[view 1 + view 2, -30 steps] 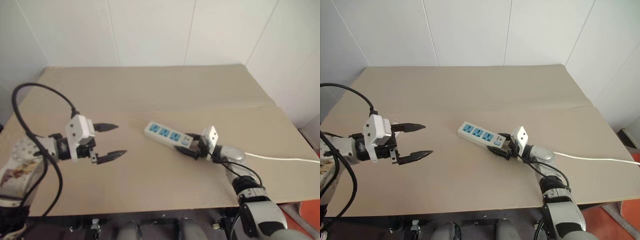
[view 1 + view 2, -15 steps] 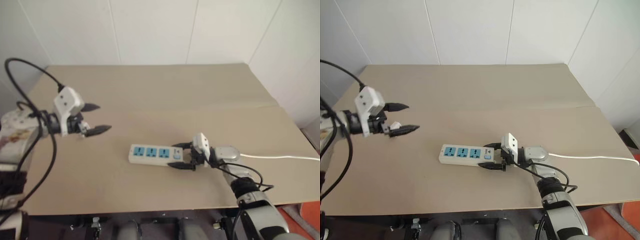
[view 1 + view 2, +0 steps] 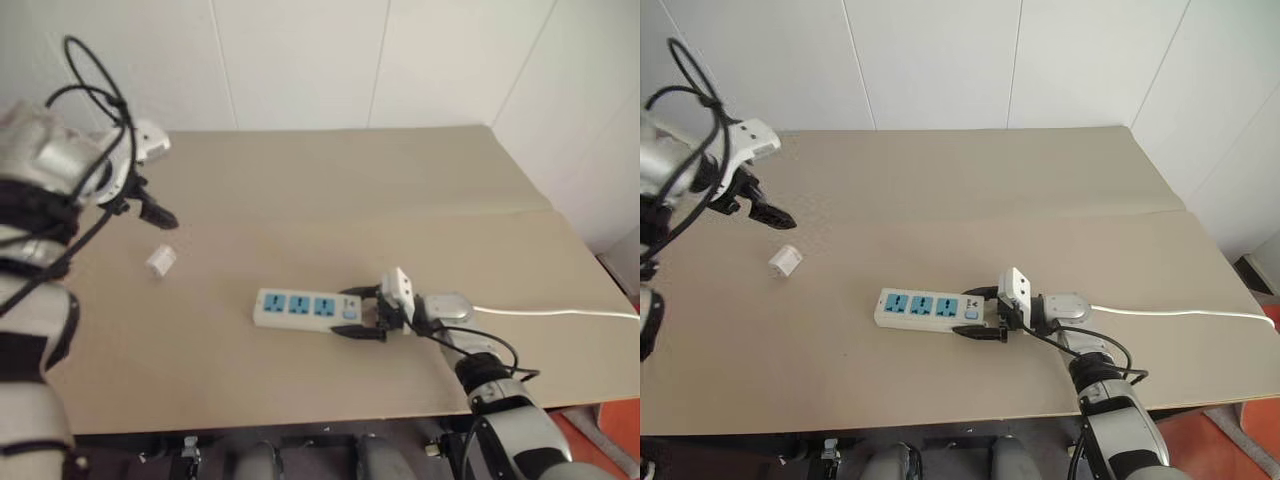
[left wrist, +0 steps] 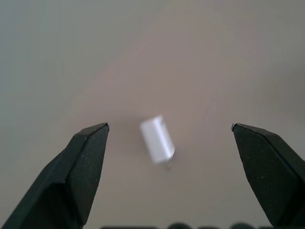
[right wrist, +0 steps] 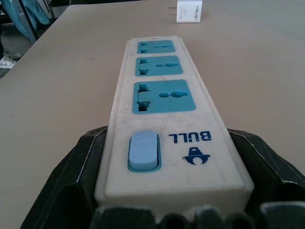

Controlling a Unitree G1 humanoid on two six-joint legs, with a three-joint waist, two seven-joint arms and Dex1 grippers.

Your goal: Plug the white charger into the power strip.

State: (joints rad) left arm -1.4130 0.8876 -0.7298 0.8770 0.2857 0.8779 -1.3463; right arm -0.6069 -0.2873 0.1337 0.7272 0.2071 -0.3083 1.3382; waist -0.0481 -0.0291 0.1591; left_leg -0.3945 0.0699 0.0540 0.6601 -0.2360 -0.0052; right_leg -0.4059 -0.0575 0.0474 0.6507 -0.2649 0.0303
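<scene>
White and small, the charger (image 3: 785, 262) lies on its side on the beige tabletop (image 3: 970, 190), toward the robot's left, well apart from the power strip (image 3: 931, 309). The left tool (image 4: 169, 131) hovers above it, its two black fingers spread wide and empty, the charger framed between them; this arm is plainly the nearer one. Metal prongs seem to stick out sideways along the tabletop. The strip's long axis runs left to right, blue sockets facing up. The right tool (image 3: 975, 314) is clamped on the strip's switch end, where a white cord (image 3: 1180, 315) leaves.
</scene>
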